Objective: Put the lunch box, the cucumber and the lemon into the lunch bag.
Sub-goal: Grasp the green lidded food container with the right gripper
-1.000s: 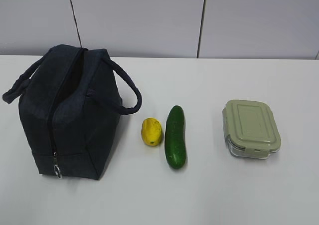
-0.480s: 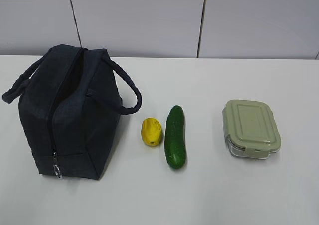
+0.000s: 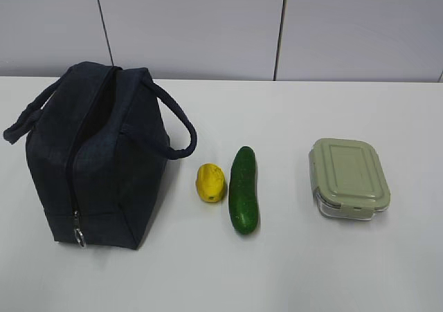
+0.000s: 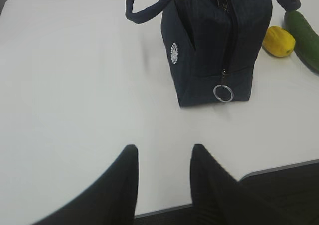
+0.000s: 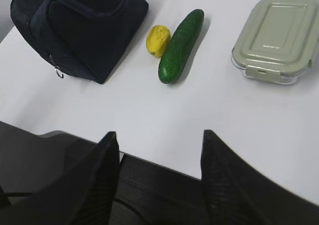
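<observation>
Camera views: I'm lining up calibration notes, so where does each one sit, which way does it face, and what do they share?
Exterior view: raised in front, slanting down at the table toward the back wall; no robot parts show.
Left wrist view: low at the near edge, facing the lunch bag; left end effector open.
Right wrist view: near edge, facing the cucumber and lunch box; right end effector open.
Shared: all show bag, lemon, cucumber.

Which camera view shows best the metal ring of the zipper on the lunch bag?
The left wrist view: the zipper ring hangs large and sharp on the lunch bag. The exterior and right wrist views show it small.
</observation>
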Controlling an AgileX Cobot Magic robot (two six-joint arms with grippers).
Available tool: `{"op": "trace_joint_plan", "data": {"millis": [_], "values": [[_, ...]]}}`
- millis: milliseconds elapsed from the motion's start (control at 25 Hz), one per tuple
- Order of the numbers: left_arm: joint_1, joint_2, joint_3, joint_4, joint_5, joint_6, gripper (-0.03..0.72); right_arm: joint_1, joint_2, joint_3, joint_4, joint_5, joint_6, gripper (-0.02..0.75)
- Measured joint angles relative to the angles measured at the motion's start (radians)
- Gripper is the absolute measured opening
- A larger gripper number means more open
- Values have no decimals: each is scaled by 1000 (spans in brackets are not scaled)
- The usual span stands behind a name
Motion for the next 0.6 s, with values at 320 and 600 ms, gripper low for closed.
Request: {"op": "trace_joint_plan", "data": {"millis": [320, 600], "values": [[0, 0, 0, 0, 0, 0, 238, 0, 145, 0, 50, -44, -31, 398], [0, 0, 0, 0, 0, 0, 238, 0, 298, -41, 221, -52, -100, 398]]}}
